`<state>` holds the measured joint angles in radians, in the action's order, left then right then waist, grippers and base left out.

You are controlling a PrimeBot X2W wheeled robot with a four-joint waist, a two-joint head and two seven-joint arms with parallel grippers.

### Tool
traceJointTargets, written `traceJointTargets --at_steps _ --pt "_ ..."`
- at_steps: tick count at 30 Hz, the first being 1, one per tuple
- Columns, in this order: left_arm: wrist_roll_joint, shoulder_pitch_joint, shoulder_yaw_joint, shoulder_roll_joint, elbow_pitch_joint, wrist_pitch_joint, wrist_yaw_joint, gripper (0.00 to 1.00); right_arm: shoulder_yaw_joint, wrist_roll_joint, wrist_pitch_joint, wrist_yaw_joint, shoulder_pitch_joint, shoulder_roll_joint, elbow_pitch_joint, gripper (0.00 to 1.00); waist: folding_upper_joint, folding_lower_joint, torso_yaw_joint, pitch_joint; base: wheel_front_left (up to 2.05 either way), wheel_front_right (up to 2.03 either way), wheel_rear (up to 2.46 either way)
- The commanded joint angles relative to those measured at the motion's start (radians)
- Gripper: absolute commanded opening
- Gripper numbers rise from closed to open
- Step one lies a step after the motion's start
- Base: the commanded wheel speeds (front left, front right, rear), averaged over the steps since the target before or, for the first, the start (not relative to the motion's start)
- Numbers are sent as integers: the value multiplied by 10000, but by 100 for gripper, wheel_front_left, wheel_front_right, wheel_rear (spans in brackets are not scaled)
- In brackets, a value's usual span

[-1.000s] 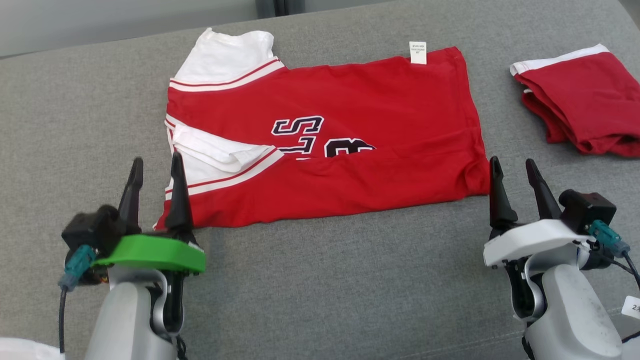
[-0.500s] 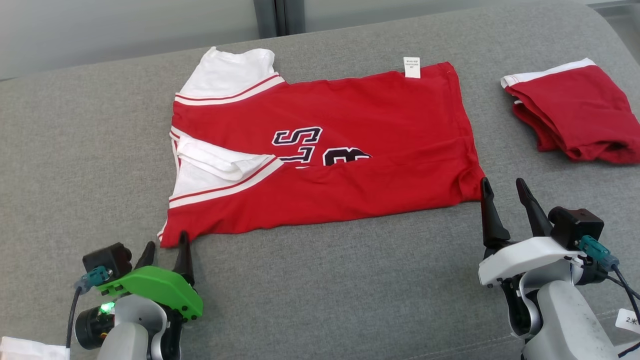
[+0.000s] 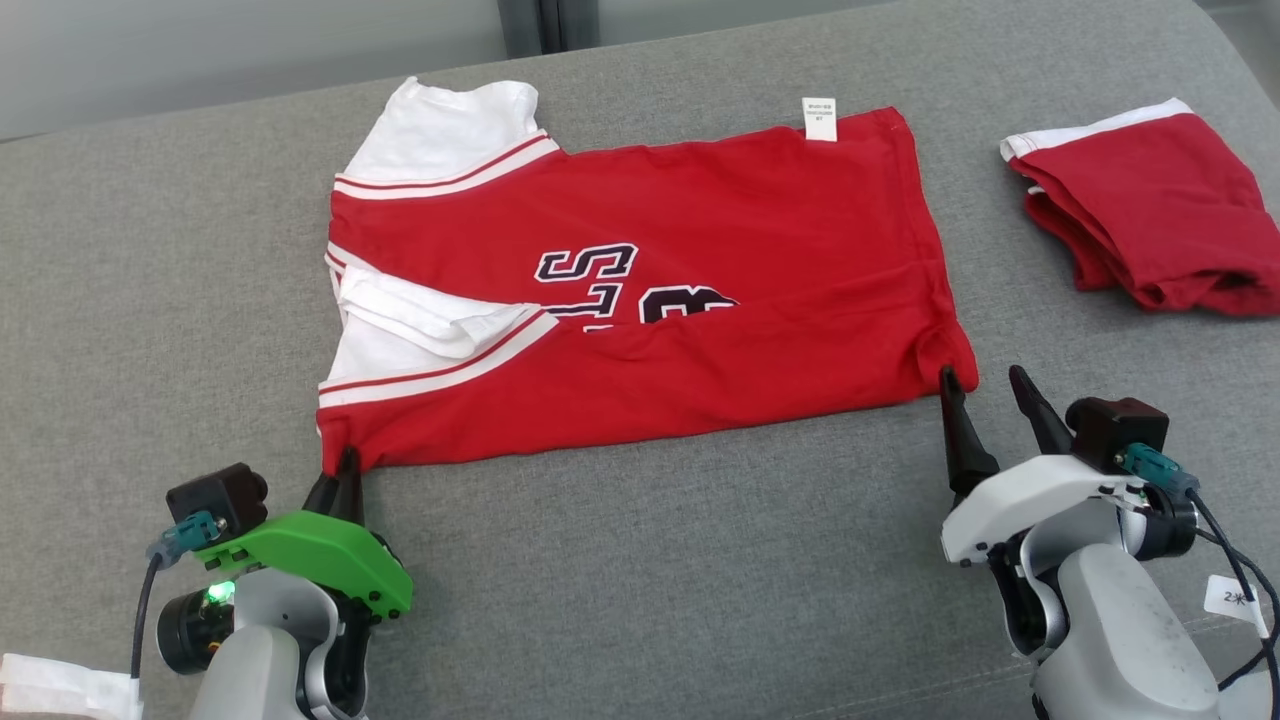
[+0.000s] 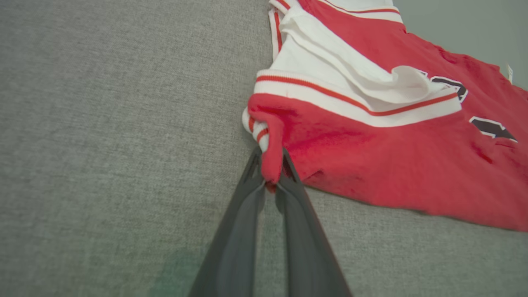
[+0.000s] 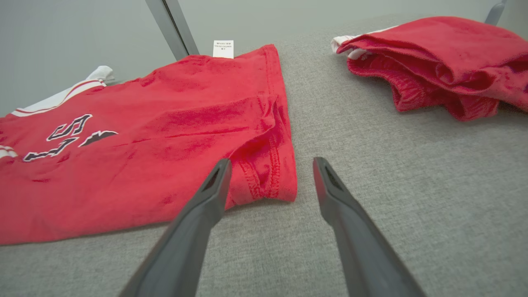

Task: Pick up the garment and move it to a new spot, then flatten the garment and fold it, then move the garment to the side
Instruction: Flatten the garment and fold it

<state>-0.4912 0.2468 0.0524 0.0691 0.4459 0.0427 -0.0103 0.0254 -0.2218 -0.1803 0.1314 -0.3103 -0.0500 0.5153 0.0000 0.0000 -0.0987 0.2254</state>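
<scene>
A red garment (image 3: 700,260) with white sleeves and dark lettering lies spread on the grey cushion, its near half folded over. My left gripper (image 3: 340,475) is shut on the garment's near left corner; in the left wrist view the red hem (image 4: 272,165) bunches between the two dark fingers. At the near right corner stands my right gripper (image 3: 985,385), open, and the red corner (image 5: 268,181) lies between its spread fingers, with the left fingertip (image 5: 222,169) over the cloth.
A second red garment (image 3: 1160,215), folded with a white band, lies at the far right of the grey cushion (image 3: 640,560). A white scrap (image 3: 50,685) shows at the lower left corner. Behind the cushion is a pale wall with a dark post (image 3: 545,20).
My left gripper has come down to the garment's near left corner and shut on it. My right gripper has edged up to the near right corner, still open. The camera has shifted a little.
</scene>
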Motion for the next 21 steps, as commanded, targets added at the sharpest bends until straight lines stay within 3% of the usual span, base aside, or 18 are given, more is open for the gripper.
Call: traceJointTargets --at_steps 1,6,10,14,15,16,18,21 --pt "-42 128 -7 21 -81 -54 -39 0 -55 73 22 -17 -199 -15 137 100 0 0 43 18 0 0 0" --pt "-76 76 153 -14 -337 -98 -36 0 -182 714 191 -17 -697 -20 1124 100 0 0 243 17 0 0 0" --pt "-91 -11 292 -28 -468 -110 13 0 360 1488 252 -17 -968 -18 1867 100 0 0 373 -14 0 0 0" --pt "-122 -109 358 -36 -548 -159 3 0 639 1396 202 -17 -1191 -16 2461 100 0 0 408 -64 0 0 0" --pt "-129 -130 364 -37 -562 -179 6 0 634 1285 197 -17 -1250 -18 2595 76 0 0 404 -76 0 0 0" --pt "-142 -144 371 -34 -577 -190 -2 0 584 1086 191 -17 -1339 -16 2770 41 0 0 393 -89 0 0 0" --pt "-169 -153 378 -15 -613 -234 -40 0 475 782 122 -17 -1500 -20 3038 2 0 0 365 -127 0 0 0" --pt "-215 -178 351 -1 -691 -358 -52 0 378 401 14 -17 -1673 -23 3328 0 0 0 322 -200 0 0 0"
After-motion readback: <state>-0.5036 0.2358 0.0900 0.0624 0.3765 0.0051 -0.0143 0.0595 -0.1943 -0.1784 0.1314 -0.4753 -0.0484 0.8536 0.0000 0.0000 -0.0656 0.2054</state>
